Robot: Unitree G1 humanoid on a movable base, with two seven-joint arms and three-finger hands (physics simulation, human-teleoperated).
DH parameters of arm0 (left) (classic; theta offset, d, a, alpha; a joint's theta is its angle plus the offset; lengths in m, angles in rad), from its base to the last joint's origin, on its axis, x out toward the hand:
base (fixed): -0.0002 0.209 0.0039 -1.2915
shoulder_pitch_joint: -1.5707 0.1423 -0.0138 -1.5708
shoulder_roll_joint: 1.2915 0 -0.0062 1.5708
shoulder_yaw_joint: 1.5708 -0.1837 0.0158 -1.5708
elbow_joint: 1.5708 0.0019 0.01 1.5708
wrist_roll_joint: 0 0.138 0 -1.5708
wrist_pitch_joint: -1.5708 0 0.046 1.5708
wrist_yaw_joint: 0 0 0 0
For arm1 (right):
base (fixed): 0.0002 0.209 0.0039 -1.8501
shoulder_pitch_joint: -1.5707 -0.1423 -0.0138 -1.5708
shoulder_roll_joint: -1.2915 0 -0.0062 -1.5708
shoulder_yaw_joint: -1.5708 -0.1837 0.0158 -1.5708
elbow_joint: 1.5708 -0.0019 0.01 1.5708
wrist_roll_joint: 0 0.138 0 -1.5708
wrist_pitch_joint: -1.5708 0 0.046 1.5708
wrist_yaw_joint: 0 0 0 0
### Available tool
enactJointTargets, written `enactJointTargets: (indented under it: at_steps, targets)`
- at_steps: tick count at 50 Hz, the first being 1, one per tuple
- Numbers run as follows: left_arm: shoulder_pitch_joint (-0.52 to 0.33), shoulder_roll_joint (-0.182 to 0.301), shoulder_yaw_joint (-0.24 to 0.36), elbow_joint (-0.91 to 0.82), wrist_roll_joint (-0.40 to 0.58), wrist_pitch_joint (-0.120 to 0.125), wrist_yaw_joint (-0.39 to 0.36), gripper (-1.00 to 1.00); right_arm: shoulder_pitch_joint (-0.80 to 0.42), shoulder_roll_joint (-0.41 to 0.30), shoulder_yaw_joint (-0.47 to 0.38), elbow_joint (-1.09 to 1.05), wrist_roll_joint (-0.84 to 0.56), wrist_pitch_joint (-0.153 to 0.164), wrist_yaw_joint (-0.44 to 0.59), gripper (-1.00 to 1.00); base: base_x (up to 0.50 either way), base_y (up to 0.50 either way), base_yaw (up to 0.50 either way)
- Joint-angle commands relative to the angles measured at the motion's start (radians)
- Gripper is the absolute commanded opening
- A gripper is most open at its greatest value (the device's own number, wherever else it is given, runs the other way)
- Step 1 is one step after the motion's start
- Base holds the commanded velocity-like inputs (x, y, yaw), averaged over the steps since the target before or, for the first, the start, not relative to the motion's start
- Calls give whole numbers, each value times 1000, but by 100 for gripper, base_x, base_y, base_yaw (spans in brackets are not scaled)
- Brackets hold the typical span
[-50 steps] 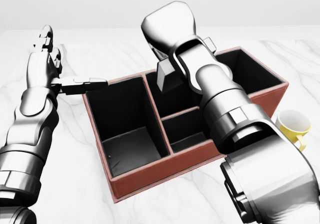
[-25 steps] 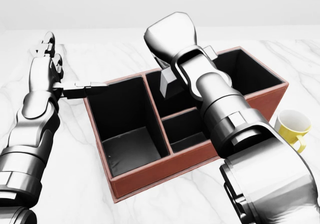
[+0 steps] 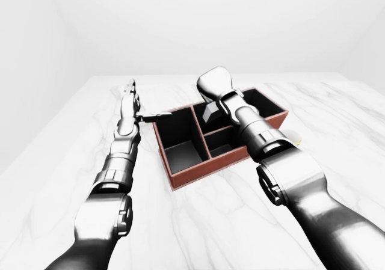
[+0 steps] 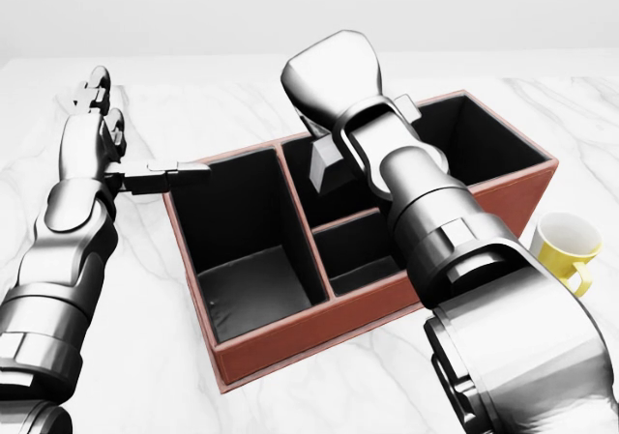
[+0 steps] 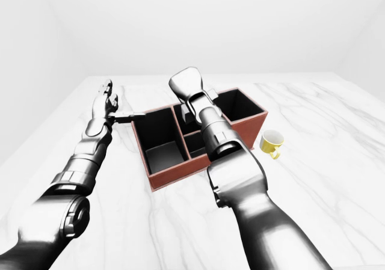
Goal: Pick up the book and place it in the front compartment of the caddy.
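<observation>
Mid-counter, on white marble counter [image 4: 145, 357], the right hand [image 4: 334, 76] hangs over the red-brown four-compartment leather caddy [image 4: 319, 328], the book in its grip. Left hand [image 4: 92, 115], fingers spread, hovers beside it.

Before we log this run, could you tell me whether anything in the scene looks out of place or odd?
The book is in the right hand, its ends showing on either side. The caddy sits askew on the table, its visible compartments empty. The right hand hangs over it, the left hand beside its corner. The yellow cup stands upright, nothing spilled.
</observation>
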Motion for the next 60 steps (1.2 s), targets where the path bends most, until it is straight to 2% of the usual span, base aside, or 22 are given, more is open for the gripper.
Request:
enactJointTargets:
  at_steps: [1,26,27,28,41,52,60]
  targets:
    - [12,-2,0,-21,-6,0,-6,100,-15,2,-6,1,-22,0,-70,-100,0,0,0]
    - [25,0,6,-21,-23,0,-20,100,-7,21,-35,15,-32,0,-143,-100,0,0,0]
    - [25,0,6,-20,-24,0,-20,100,-6,21,-38,17,-34,0,-145,53,0,0,0]
    - [28,1,6,-22,-25,0,-21,100,-5,18,-40,18,-36,0,-160,100,0,0,0]
    - [86,5,6,-117,-36,0,-19,100,3,22,-37,20,-99,0,-184,100,0,0,0]
    - [104,1,6,-162,-33,0,-13,100,8,19,-51,18,-95,0,-167,100,0,0,0]
    - [88,-5,4,-127,-26,0,-10,100,-23,-9,-97,-9,48,0,-95,100,0,0,0]
